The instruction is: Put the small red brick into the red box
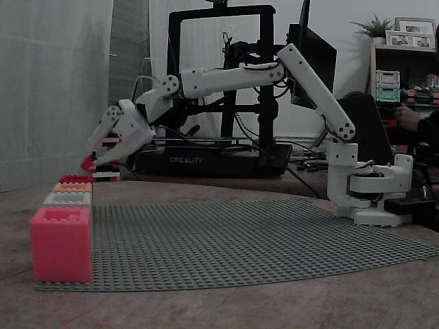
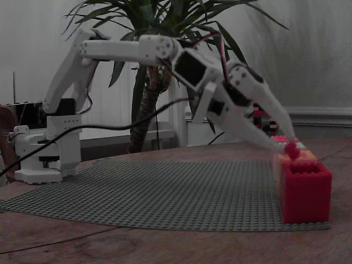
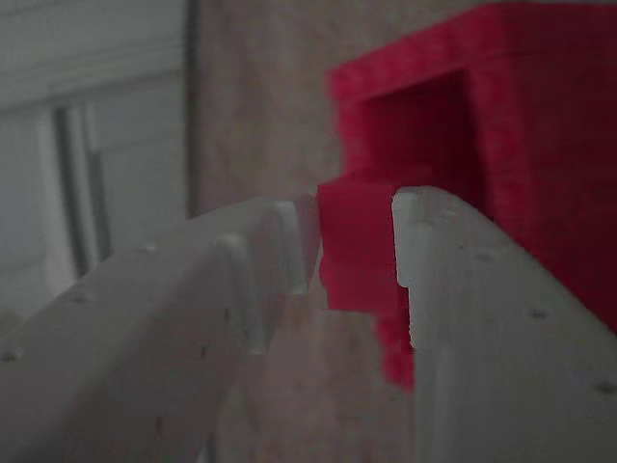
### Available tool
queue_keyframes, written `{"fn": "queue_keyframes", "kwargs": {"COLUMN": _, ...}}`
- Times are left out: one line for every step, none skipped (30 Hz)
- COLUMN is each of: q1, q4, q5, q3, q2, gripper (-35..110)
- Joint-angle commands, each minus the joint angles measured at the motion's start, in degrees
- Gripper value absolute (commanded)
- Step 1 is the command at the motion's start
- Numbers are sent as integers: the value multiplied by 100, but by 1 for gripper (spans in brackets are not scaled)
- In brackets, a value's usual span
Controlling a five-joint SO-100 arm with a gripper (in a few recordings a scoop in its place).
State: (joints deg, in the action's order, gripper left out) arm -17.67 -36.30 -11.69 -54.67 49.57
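The tool [image 1: 88, 163] is clenched on the small red brick [image 3: 355, 246], which is pinched just at the very tips of the two white fingers [image 3: 463, 318]. The brick hangs in the air, not yet in any box.

The red box [image 2: 305, 192] stands directly under the tip of the tool, at the end of a row of open boxes on the grey baseplate [image 1: 240, 233]. In the wrist view its dark opening lies ahead of the tool and a little to the right, so I judge the brick is over the near rim and not yet over the middle of the hollow.

To do this step well, the tool should reach a bit more forward and toward that opening until the brick is fully over the hollow, and only then go down and let go. The grip is shallow, so a slow move is safer. The orange box [image 1: 72, 186] is the next one beside the tool's tip, and a release made too early could drop the brick on the rim or into this neighbour.
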Motion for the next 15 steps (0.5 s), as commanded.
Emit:
{"fn": "queue_keyframes", "kwargs": {"q1": -97, "q4": 53, "q5": -44, "q3": 422, "q2": 255, "gripper": 7}}
{"fn": "queue_keyframes", "kwargs": {"q1": -97, "q4": 53, "q5": -35, "q3": 422, "q2": 246, "gripper": 8}}
{"fn": "queue_keyframes", "kwargs": {"q1": -97, "q4": 62, "q5": -35, "q3": 422, "q2": 246, "gripper": 9}}
{"fn": "queue_keyframes", "kwargs": {"q1": -97, "q4": 79, "q5": -18, "q3": 422, "q2": 237, "gripper": 10}}
{"fn": "queue_keyframes", "kwargs": {"q1": -97, "q4": 105, "q5": 26, "q3": 422, "q2": 237, "gripper": 13}}
{"fn": "queue_keyframes", "kwargs": {"q1": -97, "q4": 123, "q5": 62, "q3": 422, "q2": 237, "gripper": 15}}
{"fn": "queue_keyframes", "kwargs": {"q1": -97, "q4": 123, "q5": 79, "q3": 422, "q2": 237, "gripper": 16}}
{"fn": "queue_keyframes", "kwargs": {"q1": -97, "q4": 114, "q5": 88, "q3": 422, "q2": 237, "gripper": 16}}
{"fn": "queue_keyframes", "kwargs": {"q1": -97, "q4": 97, "q5": 88, "q3": 422, "q2": 246, "gripper": 16}}
{"fn": "queue_keyframes", "kwargs": {"q1": -88, "q4": 88, "q5": 79, "q3": 422, "q2": 264, "gripper": 16}}
{"fn": "queue_keyframes", "kwargs": {"q1": -88, "q4": 62, "q5": 88, "q3": 422, "q2": 272, "gripper": 15}}
{"fn": "queue_keyframes", "kwargs": {"q1": -88, "q4": 26, "q5": 97, "q3": 422, "q2": 308, "gripper": 15}}
{"fn": "queue_keyframes", "kwargs": {"q1": -88, "q4": -26, "q5": 97, "q3": 422, "q2": 352, "gripper": 14}}
{"fn": "queue_keyframes", "kwargs": {"q1": -88, "q4": -70, "q5": 114, "q3": 404, "q2": 413, "gripper": 12}}
{"fn": "queue_keyframes", "kwargs": {"q1": -88, "q4": -132, "q5": 132, "q3": 369, "q2": 510, "gripper": 10}}
